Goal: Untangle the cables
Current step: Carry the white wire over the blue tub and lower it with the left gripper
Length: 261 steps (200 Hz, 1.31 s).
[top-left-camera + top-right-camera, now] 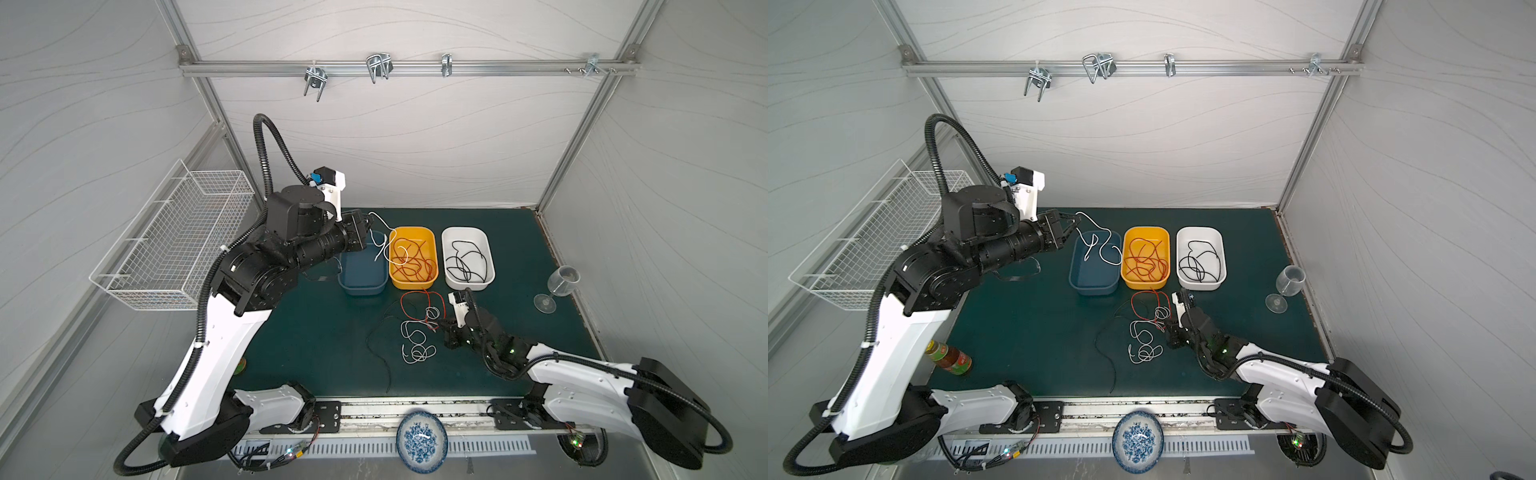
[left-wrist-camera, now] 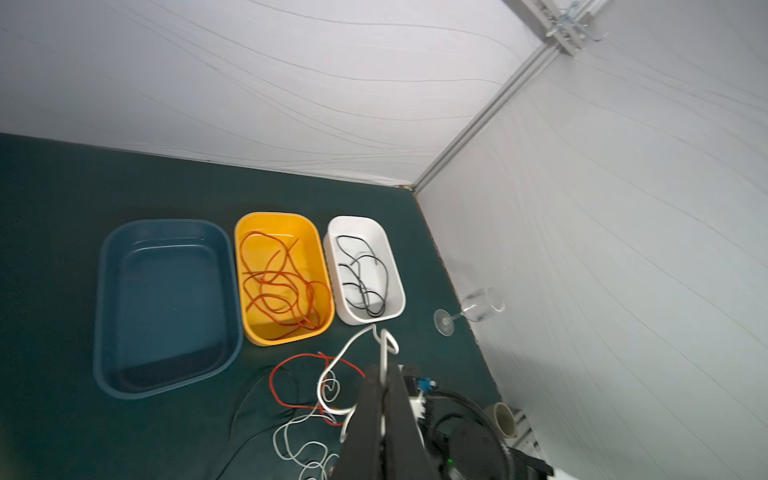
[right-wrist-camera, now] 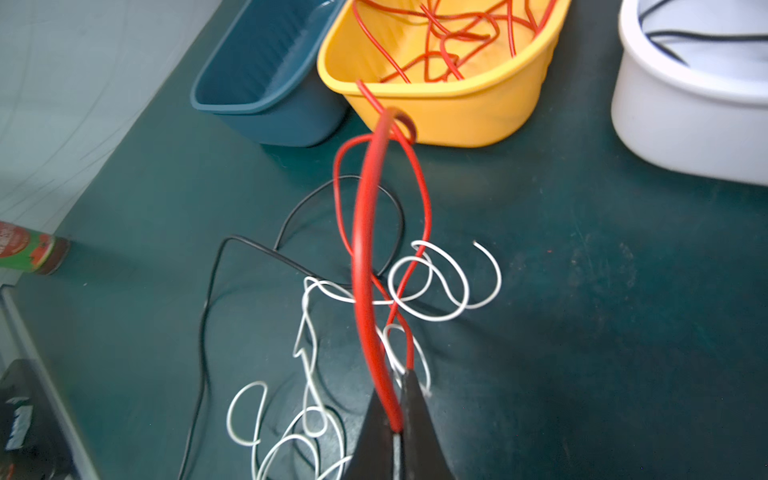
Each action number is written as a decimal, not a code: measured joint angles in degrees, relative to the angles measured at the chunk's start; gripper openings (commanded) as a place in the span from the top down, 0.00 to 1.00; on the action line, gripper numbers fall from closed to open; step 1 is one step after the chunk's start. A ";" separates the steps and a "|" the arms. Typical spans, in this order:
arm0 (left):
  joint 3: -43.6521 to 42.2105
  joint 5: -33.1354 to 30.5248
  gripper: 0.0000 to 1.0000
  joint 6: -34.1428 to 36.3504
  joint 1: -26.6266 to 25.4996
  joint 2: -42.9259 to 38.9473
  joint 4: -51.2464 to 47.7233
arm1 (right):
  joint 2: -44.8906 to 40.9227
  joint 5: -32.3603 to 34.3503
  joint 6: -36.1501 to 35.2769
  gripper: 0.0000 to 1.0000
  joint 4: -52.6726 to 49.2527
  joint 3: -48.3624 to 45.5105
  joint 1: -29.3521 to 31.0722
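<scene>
Right tool [image 3: 395, 401] pinched on red cable [image 3: 360, 249], left tool [image 2: 384, 370] pinched on white cable [image 2: 351, 345]

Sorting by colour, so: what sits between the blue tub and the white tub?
The yellow tub, holding red cables, sits between the blue tub and the white tub, as both top views show.
</scene>
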 measured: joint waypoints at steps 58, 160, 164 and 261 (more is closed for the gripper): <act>-11.08 -4.42 1.00 4.52 4.00 1.73 2.97 | -8.39 -2.38 -2.60 1.00 -6.40 3.15 0.00; -24.11 -9.81 1.00 6.97 8.35 8.59 14.36 | -16.72 -6.08 -6.12 1.00 -17.40 12.96 0.04; -24.22 -9.97 1.00 6.97 8.52 9.09 14.73 | -16.81 -6.32 -6.21 1.00 -17.77 13.29 0.09; -27.47 -11.89 1.00 7.15 11.41 20.46 21.44 | -19.98 -9.27 -8.79 1.00 -25.59 22.95 1.92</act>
